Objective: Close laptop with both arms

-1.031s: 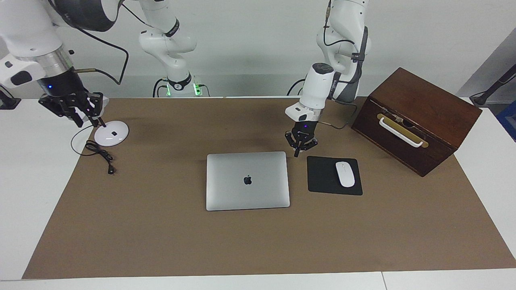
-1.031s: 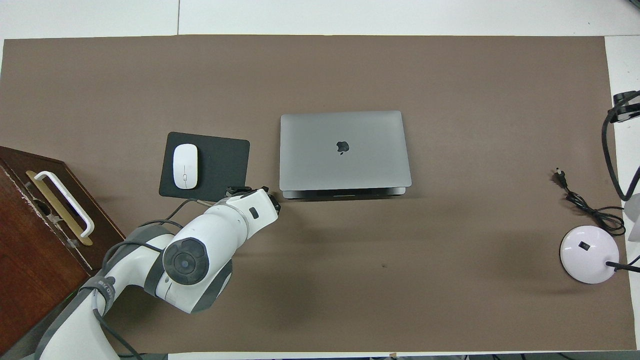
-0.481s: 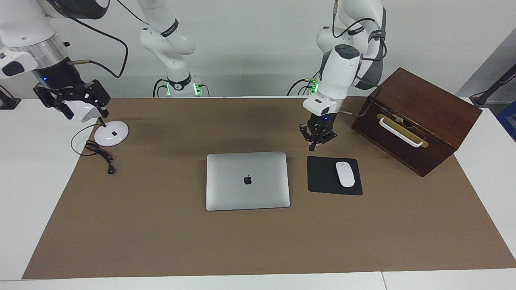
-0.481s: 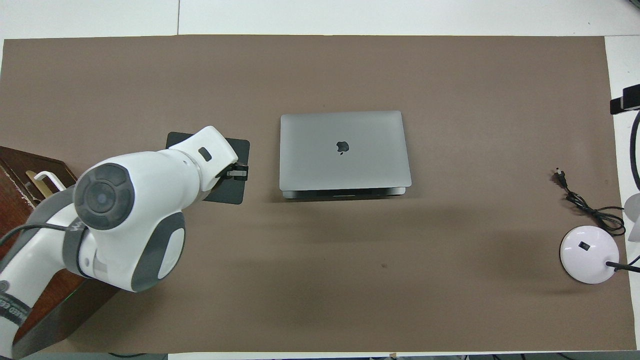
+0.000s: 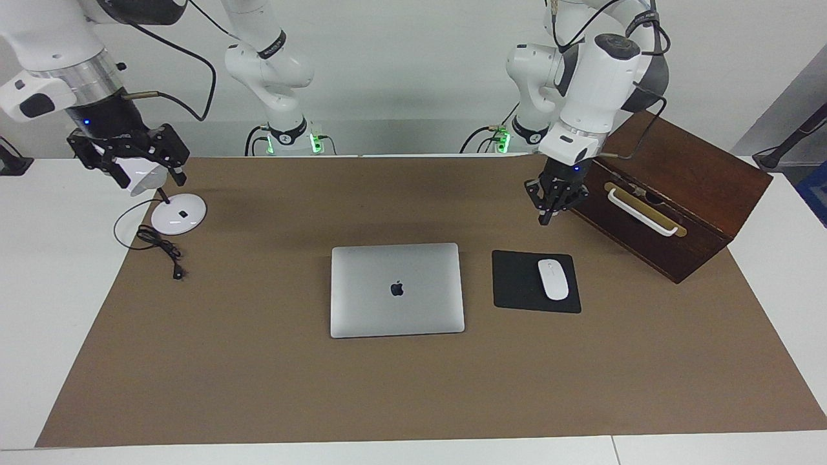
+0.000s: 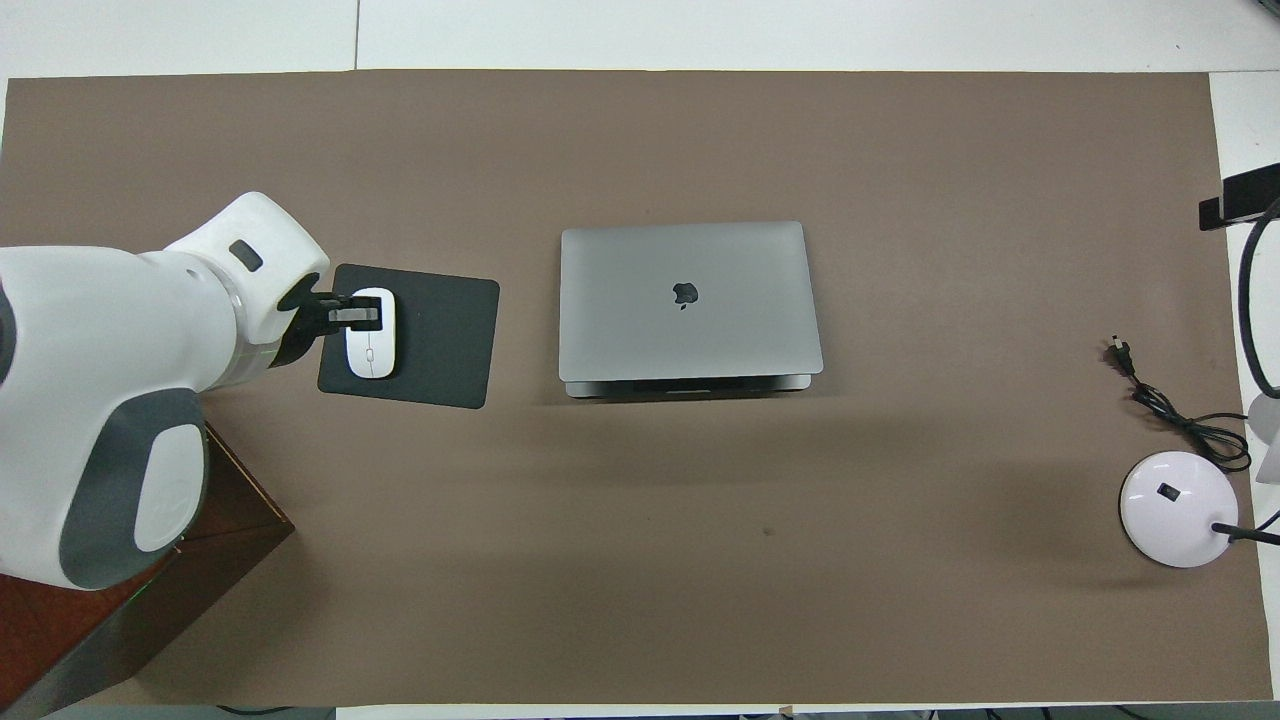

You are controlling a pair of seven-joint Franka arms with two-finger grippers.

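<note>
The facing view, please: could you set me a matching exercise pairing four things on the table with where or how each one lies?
Things:
1. laptop
2. mouse
3. wooden box
4. lamp base

Places or states:
A. on the black mousepad
B. at the left arm's end, turned at an angle
C. lid down, logo showing
D. at the right arm's end, beside a coiled cable

Pairs: 1-C, 2-A, 3-B, 4-D
</note>
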